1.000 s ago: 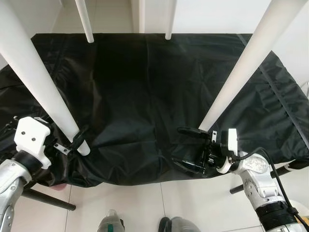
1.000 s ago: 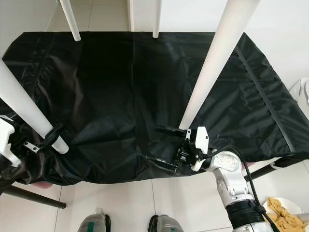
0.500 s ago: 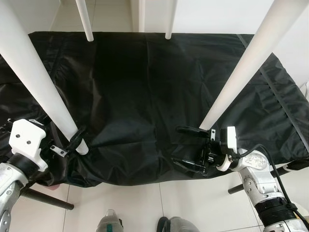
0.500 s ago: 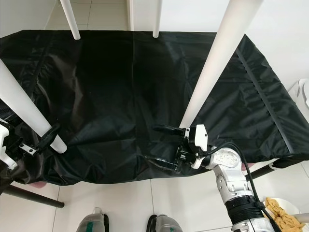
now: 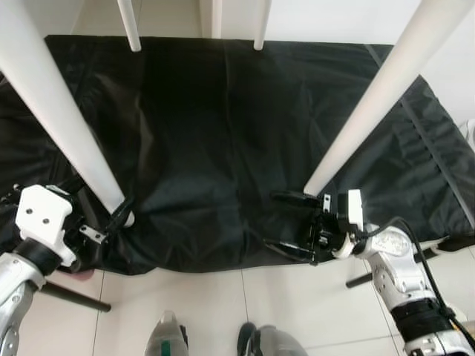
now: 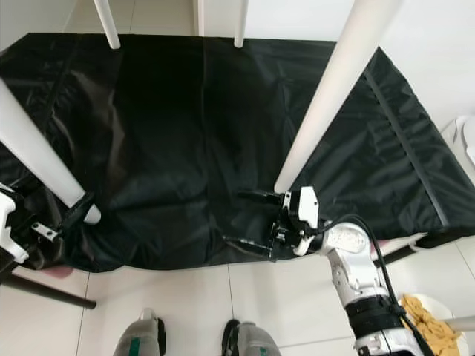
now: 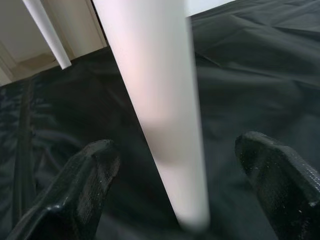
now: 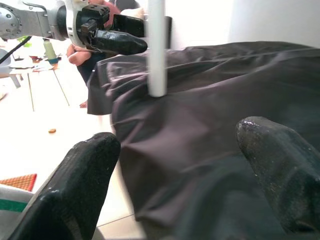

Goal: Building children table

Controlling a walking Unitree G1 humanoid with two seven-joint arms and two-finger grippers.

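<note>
Both end effectors gape wide: left (image 5: 111, 221) straddling a white leg (image 5: 56, 111), right (image 5: 291, 226) empty.

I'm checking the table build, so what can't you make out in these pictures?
- Tabletop: out of view above, head views.
- Leg joints: where the near left leg and near right leg meet the top is out of frame.
- Far legs: cut off by the top edge.
- Person's hand, right wrist view: partly behind the left gripper.

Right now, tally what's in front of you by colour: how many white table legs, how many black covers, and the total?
White table legs: 4, near left, near right, far left, far right
Black cover: 1
Total: 5
</note>
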